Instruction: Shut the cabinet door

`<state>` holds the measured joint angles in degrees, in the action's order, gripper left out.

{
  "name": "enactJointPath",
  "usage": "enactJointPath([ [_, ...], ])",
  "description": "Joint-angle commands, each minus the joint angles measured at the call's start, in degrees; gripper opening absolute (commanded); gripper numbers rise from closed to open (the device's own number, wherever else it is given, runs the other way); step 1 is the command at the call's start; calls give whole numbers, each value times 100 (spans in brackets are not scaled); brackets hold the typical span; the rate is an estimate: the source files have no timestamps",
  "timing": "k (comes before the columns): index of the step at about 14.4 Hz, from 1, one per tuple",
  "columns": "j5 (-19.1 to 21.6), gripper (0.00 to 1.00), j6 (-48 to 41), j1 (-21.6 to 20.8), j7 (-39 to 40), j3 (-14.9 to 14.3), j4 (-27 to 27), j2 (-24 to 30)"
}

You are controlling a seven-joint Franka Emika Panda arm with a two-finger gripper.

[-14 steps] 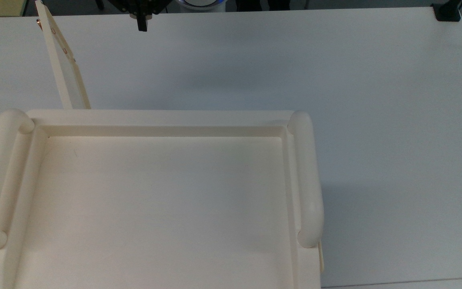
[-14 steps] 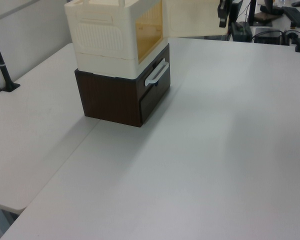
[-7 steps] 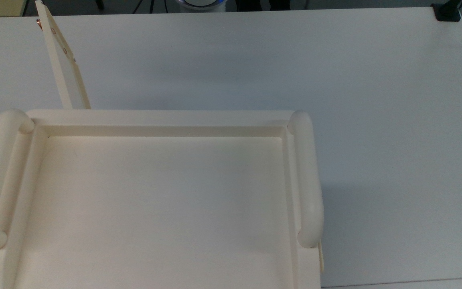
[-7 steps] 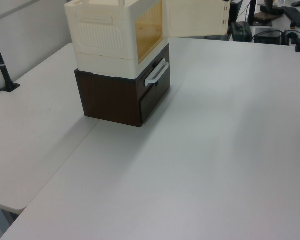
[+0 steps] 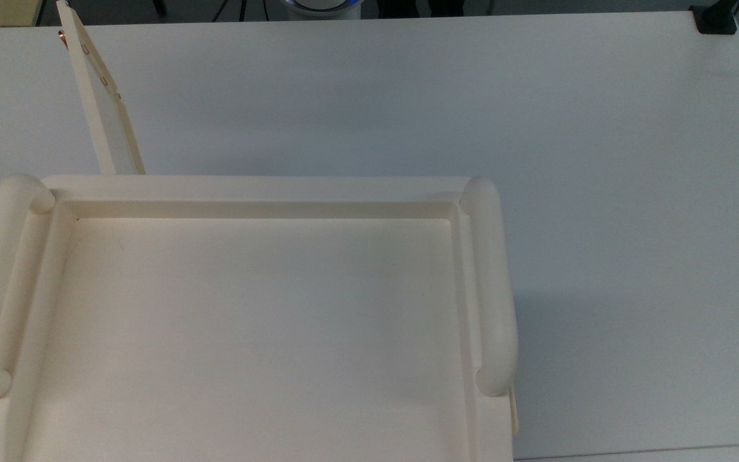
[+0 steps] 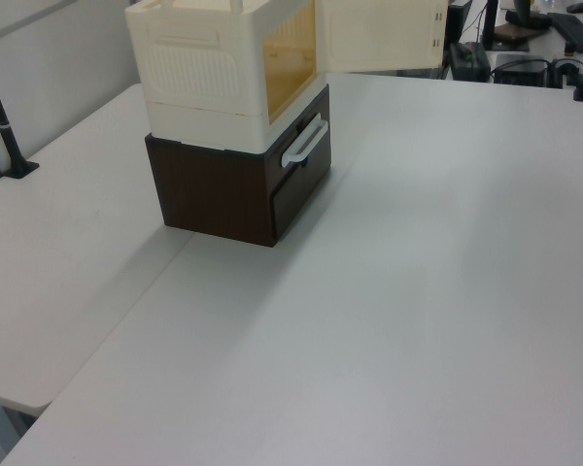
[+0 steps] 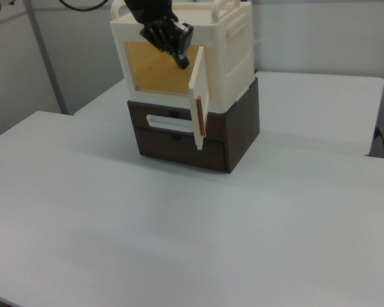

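The cream cabinet (image 7: 233, 54) stands on a dark brown drawer unit (image 7: 240, 131). Its recessed top (image 5: 260, 190) takes up the lower left of the top view. The cabinet door (image 7: 198, 105) is swung wide open and shows its amber-tinted inside. This thin panel (image 5: 101, 96) juts away from the cabinet's left front corner in the top view. In the left view the door (image 6: 379, 34) stands out to the right of the cabinet (image 6: 204, 78). My black gripper (image 7: 183, 62) hangs shut and empty in front of the opening, close to the door's upper inner face.
The brown unit has a white drawer handle (image 6: 306, 144). The white table (image 5: 536, 128) spreads wide in front and to the sides. A black clamp (image 5: 716, 19) sits on its far corner and a black pole (image 6: 5, 126) on its side edge.
The gripper has left the top edge of the top view and the upper right of the left view. The door has stayed at the same angle.
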<state>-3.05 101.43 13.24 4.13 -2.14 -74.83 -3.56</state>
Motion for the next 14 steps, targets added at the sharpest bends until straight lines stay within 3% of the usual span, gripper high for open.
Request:
enactJointPath([
  [1, 165, 0, 448, 240, 210, -50, -119, -66],
  [5, 278, 0, 606, 337, 386, -50, -198, -409],
  [10, 445, 0, 597, 302, 334, 29, -313, -444],
  [14, 1508, 0, 580, -48, 246, 64, -322, -444],
])
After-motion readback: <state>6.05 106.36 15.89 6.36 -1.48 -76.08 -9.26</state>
